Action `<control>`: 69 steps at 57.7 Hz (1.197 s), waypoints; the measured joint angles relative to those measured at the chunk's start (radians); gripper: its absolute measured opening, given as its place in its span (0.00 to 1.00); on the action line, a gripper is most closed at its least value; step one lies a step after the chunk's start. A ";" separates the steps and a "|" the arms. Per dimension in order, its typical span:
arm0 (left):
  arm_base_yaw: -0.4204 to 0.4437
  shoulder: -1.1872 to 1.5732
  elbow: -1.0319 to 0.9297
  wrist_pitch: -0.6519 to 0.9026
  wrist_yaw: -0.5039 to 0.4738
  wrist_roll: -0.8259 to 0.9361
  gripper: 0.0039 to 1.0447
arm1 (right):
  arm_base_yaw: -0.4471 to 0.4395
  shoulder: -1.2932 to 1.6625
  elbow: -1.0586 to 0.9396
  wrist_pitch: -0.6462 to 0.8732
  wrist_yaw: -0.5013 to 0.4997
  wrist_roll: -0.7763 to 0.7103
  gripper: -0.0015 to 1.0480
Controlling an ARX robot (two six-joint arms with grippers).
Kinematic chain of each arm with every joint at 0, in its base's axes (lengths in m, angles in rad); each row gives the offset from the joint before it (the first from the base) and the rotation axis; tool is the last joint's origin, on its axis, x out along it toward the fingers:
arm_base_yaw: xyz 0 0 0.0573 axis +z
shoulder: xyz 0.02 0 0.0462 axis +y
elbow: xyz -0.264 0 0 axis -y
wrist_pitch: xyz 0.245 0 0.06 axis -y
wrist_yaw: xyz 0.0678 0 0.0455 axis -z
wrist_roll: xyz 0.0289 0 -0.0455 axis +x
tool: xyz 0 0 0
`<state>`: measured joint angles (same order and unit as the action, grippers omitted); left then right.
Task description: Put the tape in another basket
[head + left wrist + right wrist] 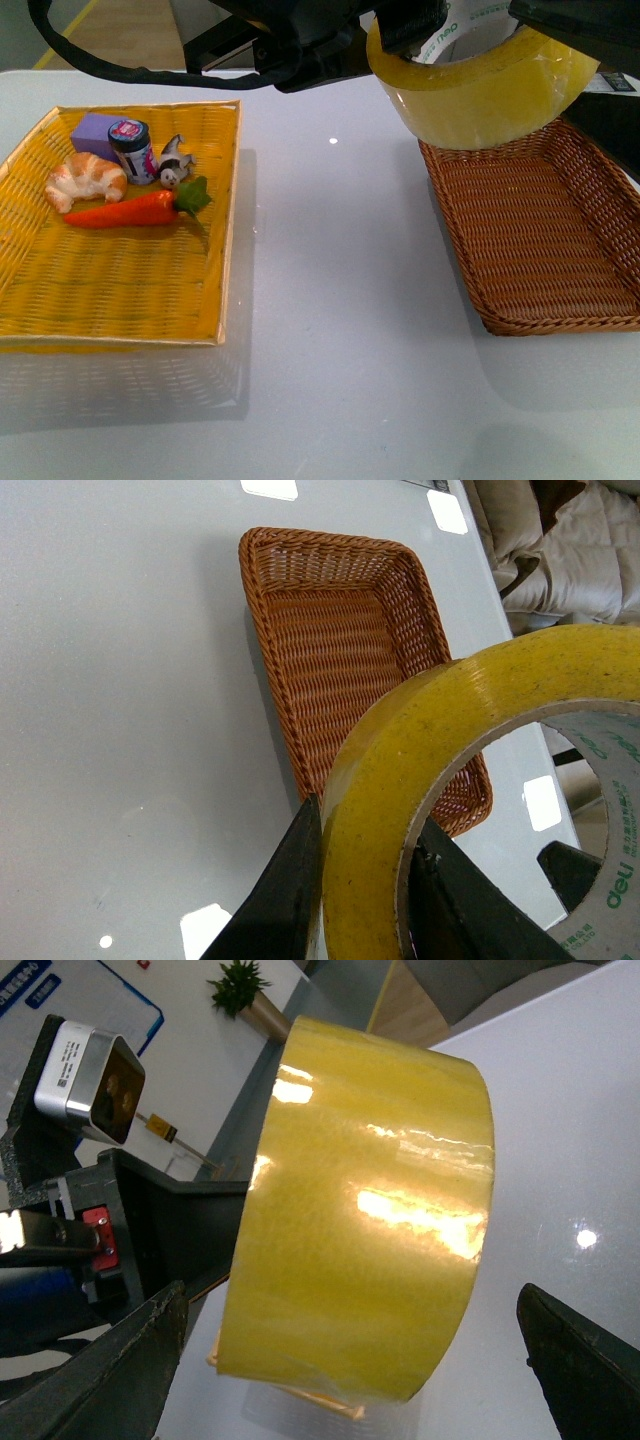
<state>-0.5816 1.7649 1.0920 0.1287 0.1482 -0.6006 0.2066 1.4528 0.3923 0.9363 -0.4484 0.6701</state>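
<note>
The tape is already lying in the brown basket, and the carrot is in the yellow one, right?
Not quite. The tape is not lying in the brown basket yet: the left gripper holds it up in the air, jaws shut on its wall, as the left wrist view shows. The carrot is indeed in the yellow basket.

On the white bench [330, 330], a bright yellow flat woven basket [100, 290] sat by the left edge. Clustered at its far end were a croissant [86, 180], a toy carrot [125, 211], a purple block [95, 130], a small jar [131, 150] and a black-and-white figure [175, 160].
</note>
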 joint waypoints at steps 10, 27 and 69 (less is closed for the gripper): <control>0.000 -0.005 0.000 0.000 0.007 -0.001 0.15 | 0.005 0.013 0.018 0.000 0.008 0.013 0.77; 0.000 -0.005 -0.003 0.000 0.010 0.001 0.14 | 0.010 0.016 0.024 0.006 0.000 0.068 0.47; 0.019 -0.149 -0.109 0.076 -0.091 0.078 0.91 | -0.077 0.019 0.023 0.011 -0.014 0.103 0.46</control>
<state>-0.5621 1.6161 0.9829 0.2047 0.0574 -0.5224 0.1299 1.4719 0.4156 0.9478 -0.4629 0.7727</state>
